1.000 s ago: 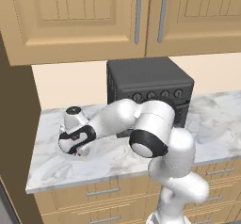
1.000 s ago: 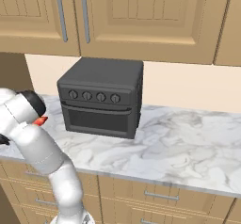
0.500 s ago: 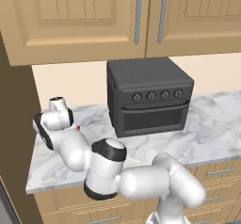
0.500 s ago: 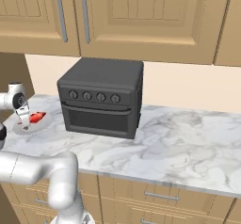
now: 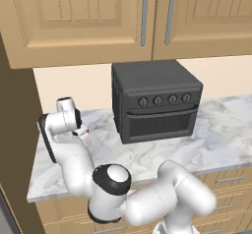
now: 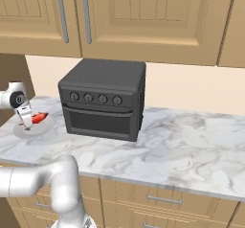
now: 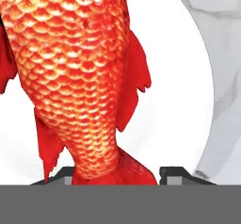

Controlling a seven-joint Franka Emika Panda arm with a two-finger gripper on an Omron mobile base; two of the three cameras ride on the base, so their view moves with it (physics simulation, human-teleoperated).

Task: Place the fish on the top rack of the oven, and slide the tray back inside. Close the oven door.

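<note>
One fish (image 7: 75, 82) on white plate (image 7: 188, 77), gripper (image 7: 115, 173) fingers closed around its tail.

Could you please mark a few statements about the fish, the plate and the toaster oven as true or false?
1. The fish lies on a white plate. True.
2. The plate sits on top of the toaster oven. False: it sits on the marble counter, to one side of the toaster oven.
3. The tool has its fingertips on either side of the fish's tail end. True.
4. The toaster oven's door is open. False: it is closed.
5. The fish is blue. False: it is red-orange.
</note>
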